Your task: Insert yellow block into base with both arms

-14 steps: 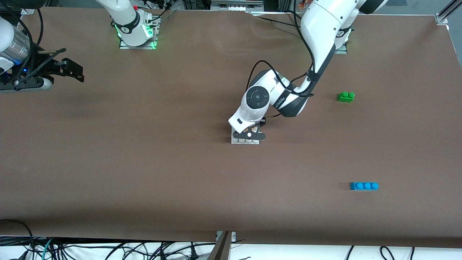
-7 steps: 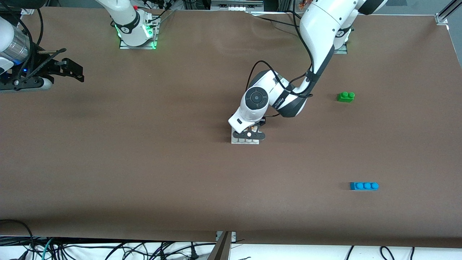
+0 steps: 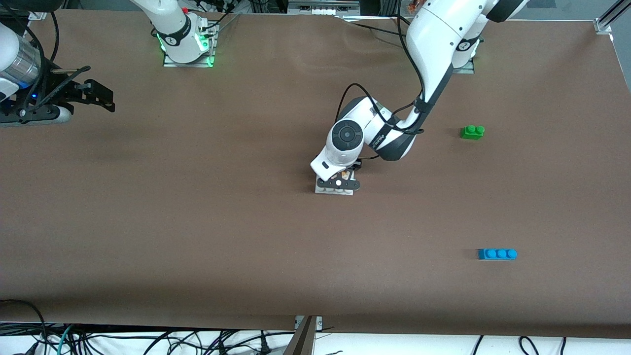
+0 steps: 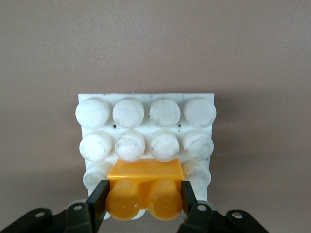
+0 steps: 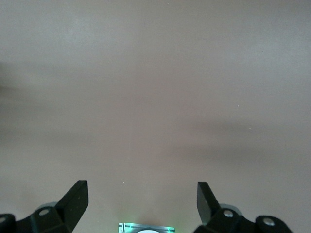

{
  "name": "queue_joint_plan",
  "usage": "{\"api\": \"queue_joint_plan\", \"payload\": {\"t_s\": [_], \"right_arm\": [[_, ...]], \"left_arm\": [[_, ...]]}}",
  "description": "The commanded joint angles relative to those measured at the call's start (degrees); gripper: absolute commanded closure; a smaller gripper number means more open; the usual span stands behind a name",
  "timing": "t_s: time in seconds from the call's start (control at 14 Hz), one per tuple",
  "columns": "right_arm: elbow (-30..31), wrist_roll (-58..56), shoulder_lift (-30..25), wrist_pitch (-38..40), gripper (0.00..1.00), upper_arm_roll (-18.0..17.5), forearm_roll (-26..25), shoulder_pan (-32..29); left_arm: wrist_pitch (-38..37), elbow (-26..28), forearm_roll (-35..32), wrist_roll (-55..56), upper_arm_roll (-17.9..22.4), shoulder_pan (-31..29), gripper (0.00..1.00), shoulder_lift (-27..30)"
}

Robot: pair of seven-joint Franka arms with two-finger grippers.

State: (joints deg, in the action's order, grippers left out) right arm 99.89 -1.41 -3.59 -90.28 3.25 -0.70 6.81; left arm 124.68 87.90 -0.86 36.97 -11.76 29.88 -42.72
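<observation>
Left gripper point(image 4: 144, 199) fingers clamp the small orange-yellow two-stud plastic block point(image 4: 145, 190), seated on the flat white studded plastic base point(image 4: 146, 127). Right gripper point(image 5: 142, 198) waits, fingers spread, nothing between them.

A broad brown surface point(image 3: 197, 222) fills nearly the whole front view. Near the middle of the frame a white studded base point(image 3: 334, 191) lies flat on it, mostly covered from above by an arm. In the right part of the frame, a little above mid-height, sits a small green brick point(image 3: 472, 132). In the lower right lies a longer blue brick point(image 3: 497, 254), well apart from the green one and from the base.
</observation>
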Motion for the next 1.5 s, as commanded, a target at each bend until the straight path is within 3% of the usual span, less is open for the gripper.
{"api": "queue_joint_plan", "payload": {"t_s": [0.0,0.29,0.86,1.15,1.43], "right_arm": [[-0.14,0.18,-0.54,0.55,0.01,-0.27,-0.01,-0.48],[-0.14,0.09,-0.54,0.72,0.01,-0.35,-0.27,-0.48],[-1.37,-0.7,0.25,0.81,0.01,-0.35,-0.36,-0.39],[-1.46,-0.61,0.25,0.55,0.01,-0.27,-0.53,-0.48],[-1.54,-0.7,0.16,0.81,0.01,-0.44,-0.62,-0.39]], "left_arm": [[-0.93,-1.15,-1.43,1.26,0.6,0.71,0.0,-0.26],[-4.16,-1.59,-1.34,1.26,0.68,-0.52,0.0,2.45],[-22.43,-1.94,-0.9,-0.14,0.6,-12.99,0.0,20.81],[-30.7,-1.94,-0.9,-17.85,0.6,-24.57,0.0,29.34],[-34.33,-1.94,-0.37,-35.63,-0.01,-38.37,0.0,31.73]]}}
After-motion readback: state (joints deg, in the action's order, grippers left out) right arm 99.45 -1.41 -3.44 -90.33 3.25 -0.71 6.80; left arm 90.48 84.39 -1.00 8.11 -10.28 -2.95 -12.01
